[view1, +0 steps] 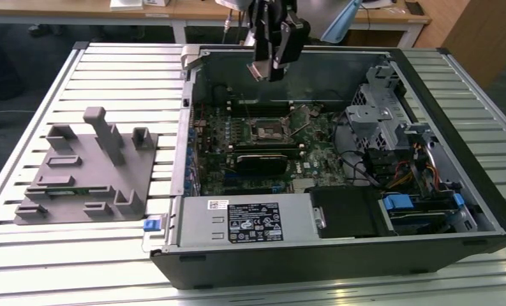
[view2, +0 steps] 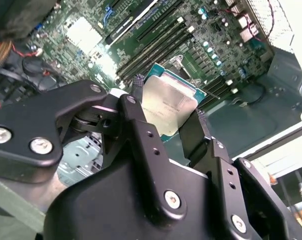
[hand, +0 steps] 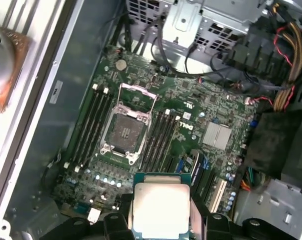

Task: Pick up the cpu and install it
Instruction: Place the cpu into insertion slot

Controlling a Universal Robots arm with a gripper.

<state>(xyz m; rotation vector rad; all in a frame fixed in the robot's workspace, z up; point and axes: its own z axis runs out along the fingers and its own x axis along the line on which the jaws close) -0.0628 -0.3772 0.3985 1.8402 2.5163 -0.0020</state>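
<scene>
Second wrist view: the jaws grip the cpu (view2: 168,107) by two opposite edges, its silvery top exposed between them, clear above the motherboard (view2: 156,35). First wrist view: the cpu (hand: 158,210) sits between the jaws. The CPU socket (hand: 126,132), its dark contact field uncovered, lies on the board below and well apart from them. Exterior view: the jaws hang over the open computer case (view1: 338,255), which rests on the slatted counter (view1: 108,70). A grey holder block (view1: 82,172) stands well aside of the jaws, toward the exterior view's left.
</scene>
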